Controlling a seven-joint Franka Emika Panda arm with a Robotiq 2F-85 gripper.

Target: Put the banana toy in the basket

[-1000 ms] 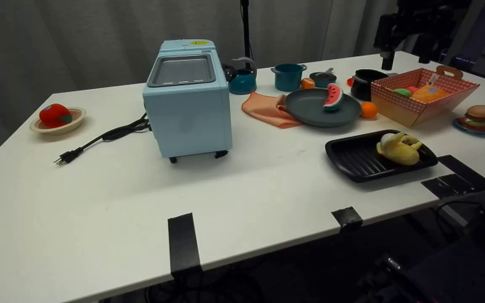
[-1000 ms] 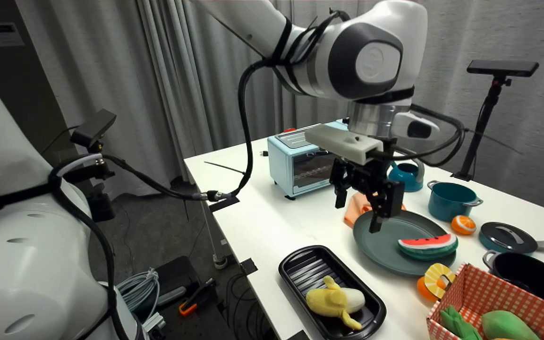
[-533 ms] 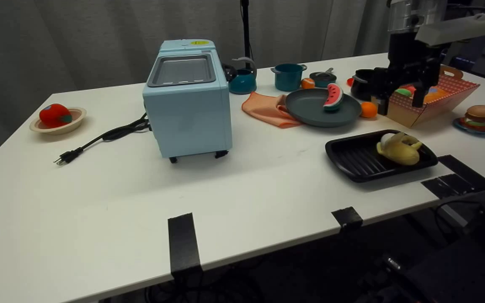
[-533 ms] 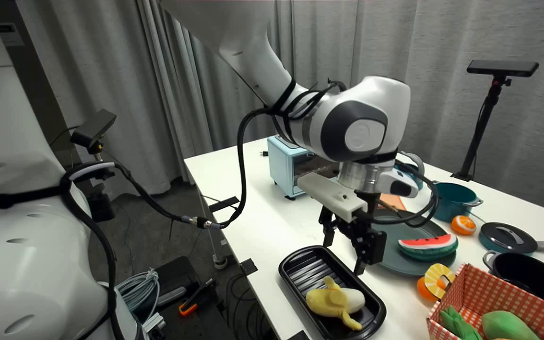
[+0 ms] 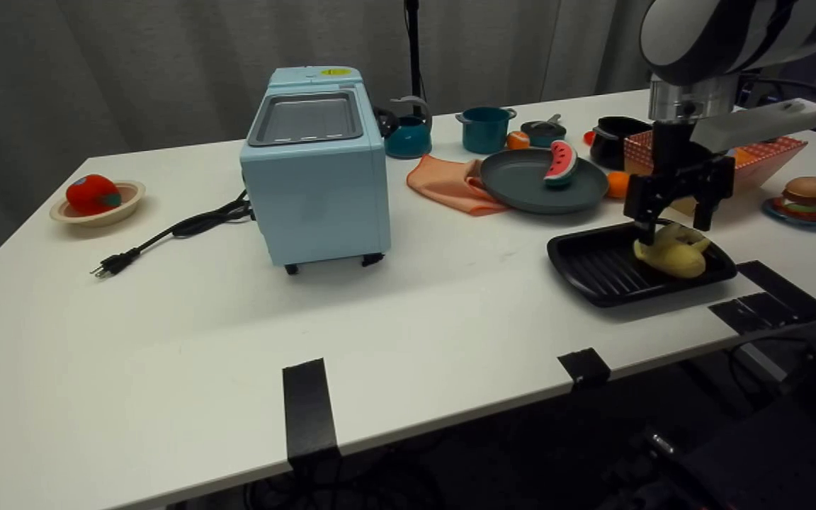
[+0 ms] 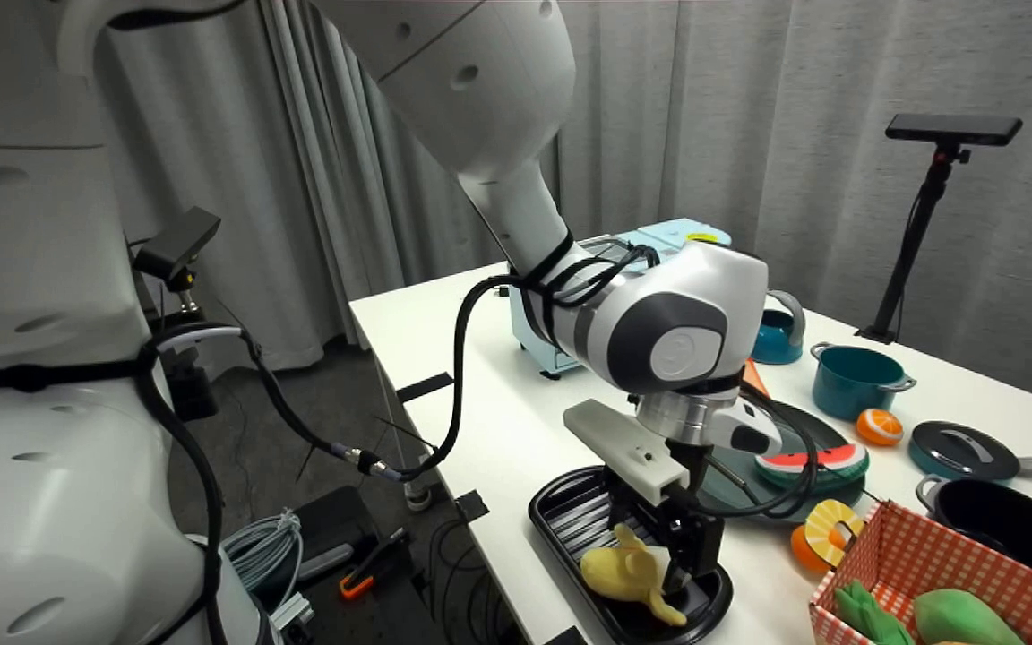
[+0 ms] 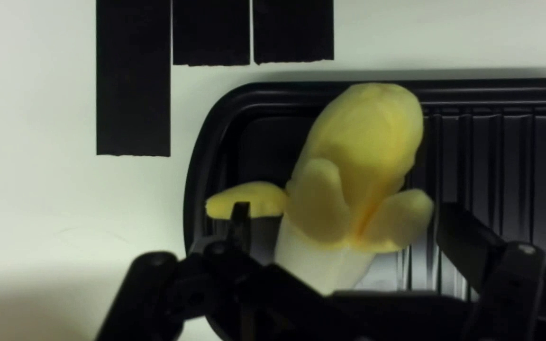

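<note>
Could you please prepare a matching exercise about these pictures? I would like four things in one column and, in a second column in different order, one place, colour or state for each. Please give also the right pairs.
Things:
1. banana toy
2. basket
3. watermelon toy
4. gripper

Place, colour or state:
A. on the dark grey plate
B. jaws open
C. checked in red and white
D. in the black tray

Right pairs: 1-D, 2-C, 3-A, 4-B.
</note>
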